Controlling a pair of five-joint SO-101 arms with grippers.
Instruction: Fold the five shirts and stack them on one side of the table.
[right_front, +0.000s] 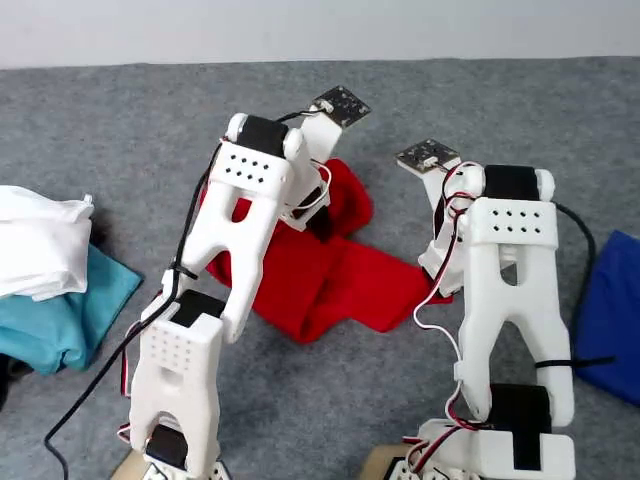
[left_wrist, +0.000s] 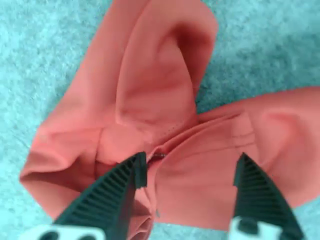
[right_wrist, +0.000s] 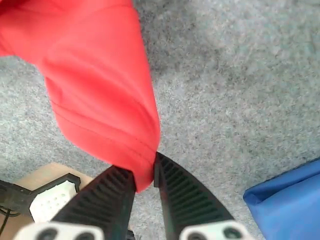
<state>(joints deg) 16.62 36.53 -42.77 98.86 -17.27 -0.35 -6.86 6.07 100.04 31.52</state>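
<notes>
Left claw: the left claw (left_wrist: 192, 167) is spread wide with nothing between its jaws, poised over the red shirt (left_wrist: 165, 100).
Right claw: the right claw (right_wrist: 145, 172) is pinched narrow on a corner fold of the red shirt, and cloth fills the slit between its jaws.
Around the right claw: the blue shirt (right_wrist: 285, 200) lies near its outer side, apart from the red one, with bare grey table (right_wrist: 235, 90) between them. A wooden board (right_wrist: 42, 175) sits on its other side.
Around the left claw: a white shirt (right_front: 40, 240) rests on top of a teal shirt (right_front: 70, 320), well away on the side opposite the right claw.
In the way: in the high view, the white arm bodies cover parts of the red shirt, including the cloth directly under each claw.
Red shirt, place: on the table, beneath the left claw and running across to the right claw.
Red shirt, long axis: from claw to claw, slanting nearer the arm bases at the right claw's end.
Red shirt, shape: crumpled. A rounded lobe bulges beyond the left claw's tips, and a seam runs just ahead of them.
</notes>
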